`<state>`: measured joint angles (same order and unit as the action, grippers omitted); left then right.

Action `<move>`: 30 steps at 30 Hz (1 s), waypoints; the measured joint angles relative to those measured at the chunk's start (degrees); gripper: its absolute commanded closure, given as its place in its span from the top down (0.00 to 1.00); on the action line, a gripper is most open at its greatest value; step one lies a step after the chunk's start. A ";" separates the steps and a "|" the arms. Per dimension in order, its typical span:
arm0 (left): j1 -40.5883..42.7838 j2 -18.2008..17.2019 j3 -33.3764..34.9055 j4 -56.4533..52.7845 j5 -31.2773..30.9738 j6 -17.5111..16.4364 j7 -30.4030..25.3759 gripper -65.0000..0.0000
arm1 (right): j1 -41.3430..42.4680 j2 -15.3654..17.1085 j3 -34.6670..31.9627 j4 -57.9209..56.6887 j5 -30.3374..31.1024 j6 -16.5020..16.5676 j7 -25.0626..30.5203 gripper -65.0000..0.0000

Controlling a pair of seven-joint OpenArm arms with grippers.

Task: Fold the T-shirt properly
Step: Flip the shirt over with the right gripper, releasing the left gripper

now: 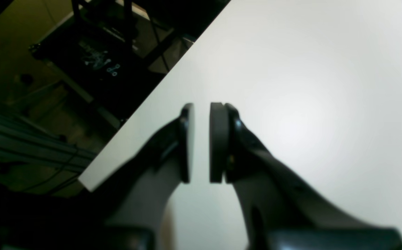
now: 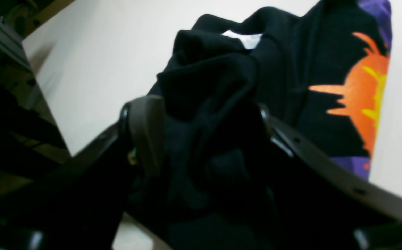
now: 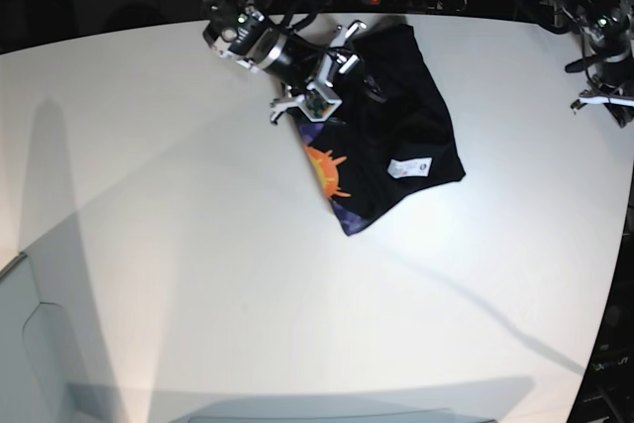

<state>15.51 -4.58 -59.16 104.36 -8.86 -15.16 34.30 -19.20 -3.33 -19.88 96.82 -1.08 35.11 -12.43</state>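
Note:
The black T-shirt (image 3: 396, 126) lies crumpled at the table's far middle, with its orange sun print (image 3: 327, 170) and white label (image 3: 408, 167) facing up. My right gripper (image 3: 332, 71) is at the shirt's far left edge. In the right wrist view, the right gripper (image 2: 202, 107) is partly open and closing with a bunch of black T-shirt (image 2: 208, 86) cloth filling the space between its fingers. The sun print (image 2: 364, 93) shows beyond it. My left gripper (image 1: 201, 106) hovers over bare table, its pads a narrow gap apart with nothing between them. The shirt is not in that view.
The white table (image 3: 198, 245) stretches wide in front of the shirt. My left arm (image 3: 602, 37) is at the far right corner. In the left wrist view, the table edge (image 1: 145, 104) runs diagonally, with dark frames and cables below it.

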 measured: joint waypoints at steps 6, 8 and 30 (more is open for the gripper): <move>0.00 0.13 -0.66 0.00 0.02 0.00 0.00 0.12 | 0.09 0.00 0.00 -0.63 0.00 0.00 0.02 0.38; 0.00 0.13 -0.66 0.00 0.02 0.00 0.02 0.12 | -0.24 0.00 0.00 -0.15 0.00 0.00 0.02 0.25; 0.02 -0.17 -0.72 0.13 0.00 0.00 0.00 0.13 | -4.24 7.91 -16.68 4.17 0.00 -0.04 -0.37 0.05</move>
<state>15.53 -4.75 -59.88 104.49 -8.86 -15.16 34.30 -23.44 4.58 -36.56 100.99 -1.08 35.07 -12.80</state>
